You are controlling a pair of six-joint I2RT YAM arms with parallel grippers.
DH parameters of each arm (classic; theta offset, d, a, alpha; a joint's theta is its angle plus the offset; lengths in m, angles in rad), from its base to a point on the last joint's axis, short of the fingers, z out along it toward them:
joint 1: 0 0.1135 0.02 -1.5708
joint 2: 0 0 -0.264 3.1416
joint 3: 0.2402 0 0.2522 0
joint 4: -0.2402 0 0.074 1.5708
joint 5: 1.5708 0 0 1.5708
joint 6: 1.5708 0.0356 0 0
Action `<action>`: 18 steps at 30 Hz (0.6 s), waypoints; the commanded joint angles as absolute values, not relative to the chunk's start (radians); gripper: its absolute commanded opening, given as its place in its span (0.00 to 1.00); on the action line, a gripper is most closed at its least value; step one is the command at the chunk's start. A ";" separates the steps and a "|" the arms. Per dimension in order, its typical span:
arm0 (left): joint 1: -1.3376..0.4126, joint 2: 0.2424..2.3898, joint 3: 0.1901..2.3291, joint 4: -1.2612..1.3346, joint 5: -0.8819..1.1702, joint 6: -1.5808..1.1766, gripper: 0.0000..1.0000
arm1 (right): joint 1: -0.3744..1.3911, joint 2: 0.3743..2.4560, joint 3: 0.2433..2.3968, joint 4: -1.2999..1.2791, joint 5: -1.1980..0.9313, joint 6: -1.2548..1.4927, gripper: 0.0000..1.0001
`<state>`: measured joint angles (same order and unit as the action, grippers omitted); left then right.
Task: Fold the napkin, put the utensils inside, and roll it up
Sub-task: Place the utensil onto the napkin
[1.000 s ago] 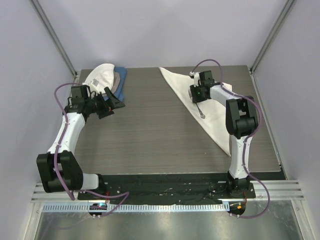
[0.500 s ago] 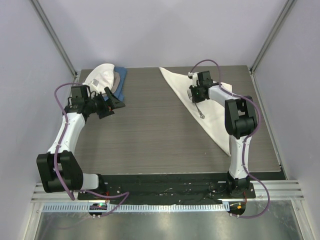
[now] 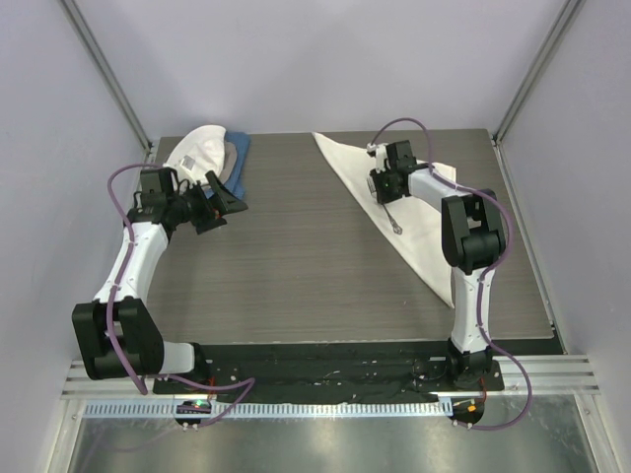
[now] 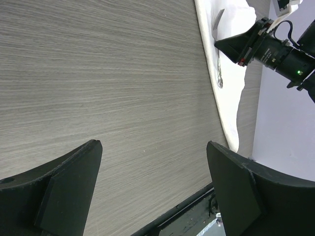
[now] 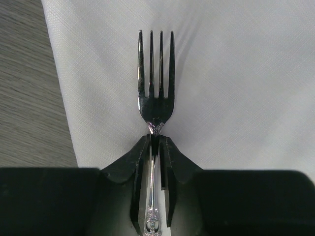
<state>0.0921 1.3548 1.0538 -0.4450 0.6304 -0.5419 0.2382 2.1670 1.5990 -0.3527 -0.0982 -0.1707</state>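
Fork (image 5: 155, 103) gripped over napkin (image 5: 236, 98) — cloth stack (image 3: 207, 150) well apart.

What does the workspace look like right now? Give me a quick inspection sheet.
Surface: grey wood-grain table, bare in the middle.
Job's things: napkin folded to a triangle on the right side; fork over it.
Clutter: stack of cloths at the far left corner.
Grippers: right gripper shut on the fork's handle; left gripper open above bare table.
Cables: a purple cable looped on each arm.
Surroundings: pale walls; nothing else seen.
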 commanded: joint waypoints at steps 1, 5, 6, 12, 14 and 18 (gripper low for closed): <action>0.092 1.344 1.049 -0.402 0.664 -0.545 0.92 | 0.261 2.151 1.626 -0.370 -0.068 -0.181 0.31; 0.092 1.344 1.046 -0.397 0.669 -0.549 0.92 | 0.296 2.117 1.640 -0.373 -0.005 -0.189 0.51; 0.092 1.344 1.046 -0.396 0.669 -0.549 0.92 | 0.325 2.115 1.660 -0.379 0.035 -0.196 0.52; 0.092 1.339 1.051 -0.408 0.647 -0.532 0.93 | 0.420 2.147 1.781 -0.388 0.199 -0.233 0.56; 0.092 1.336 1.052 -0.411 0.644 -0.531 0.93 | 0.445 2.178 1.825 -0.367 0.212 -0.235 0.56; 0.092 1.339 1.051 -0.413 0.643 -0.531 0.93 | 0.472 2.267 1.922 -0.342 0.229 -0.245 0.54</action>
<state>0.0921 1.3548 1.0481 -0.4374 0.6369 -0.5415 0.4610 2.1857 1.8160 -0.3870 0.1627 -0.2199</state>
